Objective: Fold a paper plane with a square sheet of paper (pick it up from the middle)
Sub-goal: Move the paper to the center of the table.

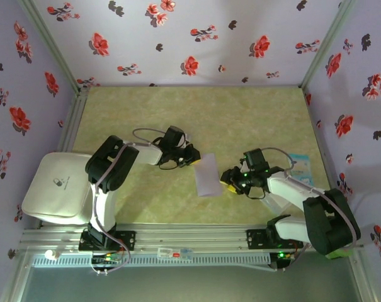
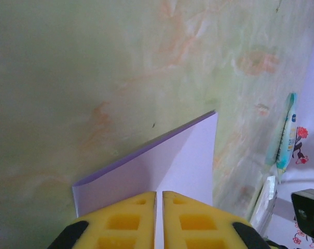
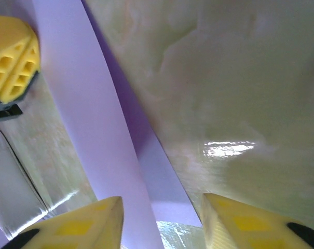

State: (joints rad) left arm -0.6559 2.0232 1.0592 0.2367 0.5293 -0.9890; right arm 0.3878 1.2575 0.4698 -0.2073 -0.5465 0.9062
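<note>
The square sheet of paper (image 1: 207, 174) is pale lavender and folded over on itself, lying on the table between the two arms. My left gripper (image 1: 194, 157) is shut on its upper left edge. In the left wrist view the yellow fingers (image 2: 125, 220) pinch the folded sheet (image 2: 172, 166), which fans away from my left gripper (image 2: 159, 220). My right gripper (image 1: 227, 178) stands open just right of the sheet. In the right wrist view, the sheet (image 3: 89, 119) runs down into the gap of my right gripper (image 3: 162, 223), touching neither finger. A pointed paper plane is out of view.
A small light-blue card (image 1: 299, 165) lies at the right, by a whitish translucent plastic square (image 1: 277, 201). A white box (image 1: 56, 187) sits at the left. Flowered walls enclose the greenish table (image 1: 196, 113); a metal rail (image 1: 190, 236) runs along the front.
</note>
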